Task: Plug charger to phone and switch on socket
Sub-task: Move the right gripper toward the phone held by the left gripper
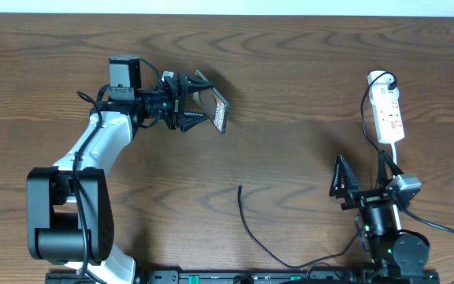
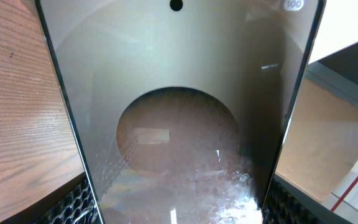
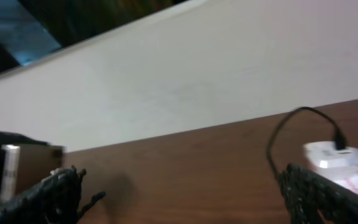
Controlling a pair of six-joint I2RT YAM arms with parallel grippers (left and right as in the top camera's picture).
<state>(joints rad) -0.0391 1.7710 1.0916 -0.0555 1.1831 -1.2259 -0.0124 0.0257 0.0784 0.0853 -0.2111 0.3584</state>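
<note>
Left gripper (image 1: 198, 101) clamps the phone (image 1: 218, 111); its wrist view shows the screen. Right gripper (image 1: 362, 166) is wide open and empty; socket (image 1: 389, 115) at one o'clock.

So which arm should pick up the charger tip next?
Right, probably: the right pincer is open and empty, the left pincer holds the phone, and the charger lies loose on the table.
</note>
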